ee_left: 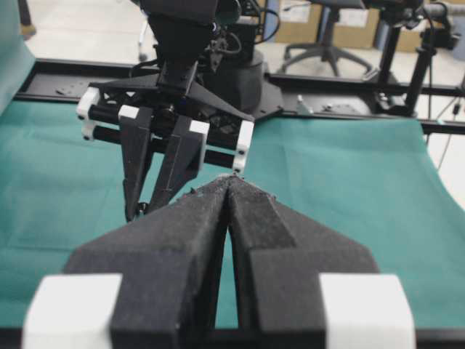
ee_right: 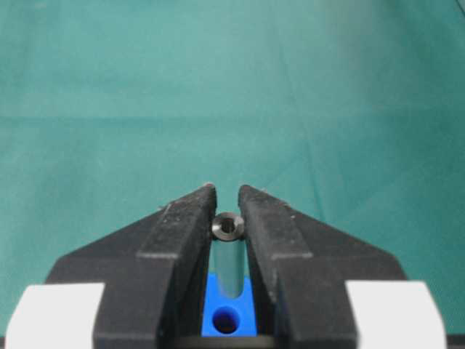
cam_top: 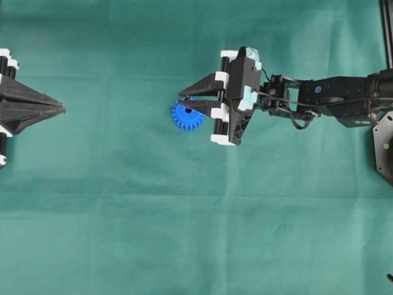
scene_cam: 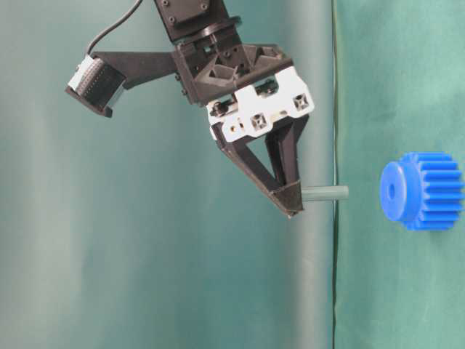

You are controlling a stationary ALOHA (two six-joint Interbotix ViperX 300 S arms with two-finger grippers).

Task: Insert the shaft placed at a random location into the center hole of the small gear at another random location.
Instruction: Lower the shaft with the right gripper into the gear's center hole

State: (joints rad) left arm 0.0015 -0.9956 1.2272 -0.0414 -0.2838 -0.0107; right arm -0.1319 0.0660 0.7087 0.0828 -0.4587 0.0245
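Shaft [ee_right: 228, 226] position: clamped between the two black fingertips of the right gripper [ee_right: 227, 211], with its shiny round end facing the right wrist camera and its body running back between the fingers. In the table-level view the shaft [scene_cam: 325, 193] projects level from the fingertips of the right gripper [scene_cam: 290, 200] and points at the small gear [scene_cam: 422, 190], with a clear gap between the pin's end and the gear's face. The gear lies on the green cloth [cam_top: 123, 215]; it is bright blue, with fine teeth around its rim. Its center hole [scene_cam: 392, 191] shows as a small dark circle on the flat face. In the overhead view the right gripper [cam_top: 182, 99] hangs over the upper edge of the small gear [cam_top: 187, 116], partly covering it. The right jaws stand narrow, closed on the pin. The left gripper [cam_top: 61, 109] sits at the left edge of the overhead view, well apart from the gear, its jaws pressed together with nothing between them, as the left wrist view confirms [ee_left: 231, 183].
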